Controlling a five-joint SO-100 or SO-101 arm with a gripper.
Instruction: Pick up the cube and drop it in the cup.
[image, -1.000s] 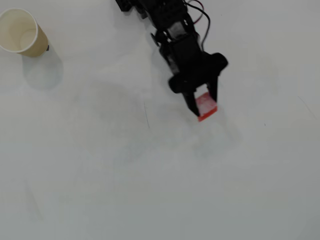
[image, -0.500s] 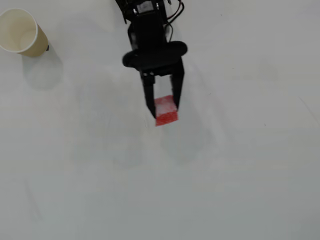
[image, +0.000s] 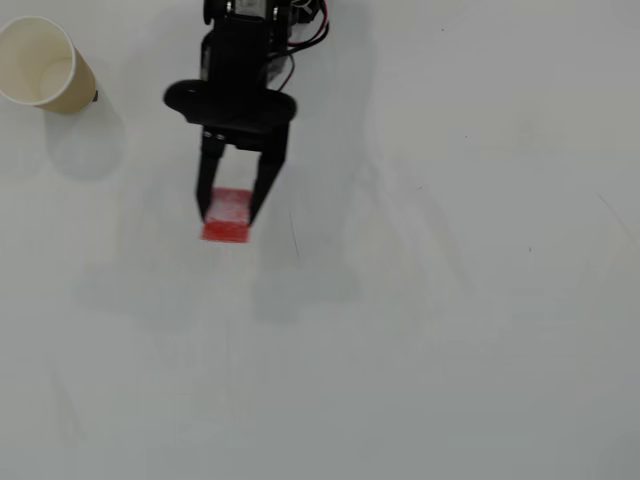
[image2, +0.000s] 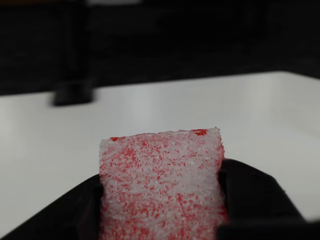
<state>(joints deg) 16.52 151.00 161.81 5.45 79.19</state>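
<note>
- End effector (image: 229, 213): black, two-fingered, closed on the cube (image: 227, 216); in the overhead view it reaches downward in the picture from the arm (image: 245, 45) at the top edge.
- Cube: red with whitish, grainy faces, clamped between the two fingertips, one finger on each side; its lower red edge pokes out past the fingertips.
- Wrist view: the cube (image2: 161, 187) fills the lower centre, with a black finger (image2: 252, 195) pressed against each of its sides; the white counter (image2: 200, 107) stretches behind it to a dark, blurred background.
- Cup (image: 42, 64): tan paper, cream inside, upright at the upper left corner of the overhead view, well apart from the cube and to the upper left of it.
- Counter (image: 420, 330): plain white; the arm's faint shadow lies below and to the right of the cube.
- Whether the cube touches the counter or hangs above it cannot be told from the overhead view.
</note>
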